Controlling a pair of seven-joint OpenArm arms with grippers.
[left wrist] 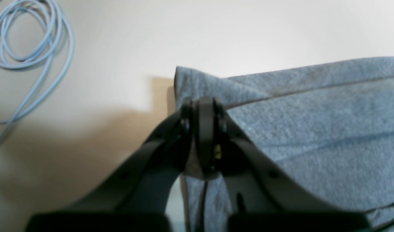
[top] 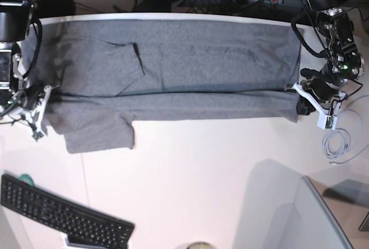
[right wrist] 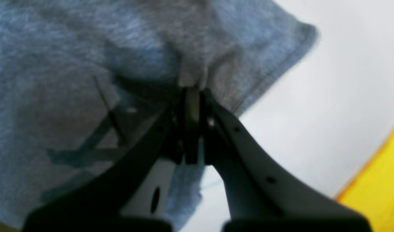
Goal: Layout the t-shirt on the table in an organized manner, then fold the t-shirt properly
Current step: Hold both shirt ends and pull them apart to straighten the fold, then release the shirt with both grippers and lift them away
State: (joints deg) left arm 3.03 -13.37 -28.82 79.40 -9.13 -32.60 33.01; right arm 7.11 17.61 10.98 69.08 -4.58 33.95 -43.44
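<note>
Base view: the t-shirt lies stretched across the far half of the table, running nearly the full width from one arm to the other. Its long body is doubled over on itself, with a fold edge running lengthwise through the middle. One sleeve sticks out toward the near side at the view's left, and another sleeve lies folded on top of the body. The left gripper, on the view's right, sits at the shirt's end there, at the cloth's edge. The right gripper, on the view's left, sits at the opposite end, beside the sleeve. A keyboard lies on the near left corner, well apart from the shirt. A coiled cable lies near the left gripper.

Left wrist view: the left gripper has its jaws pressed together on a corner of the shirt, pinching a small peak of cloth. The rest of the cloth lies flat on the table to the right. The cable lies coiled at the upper left.

Right wrist view: blurred. The right gripper has its jaws together, clamped on a bunched pleat of the shirt. White table shows to the right, with a yellow strip at the corner.
</note>
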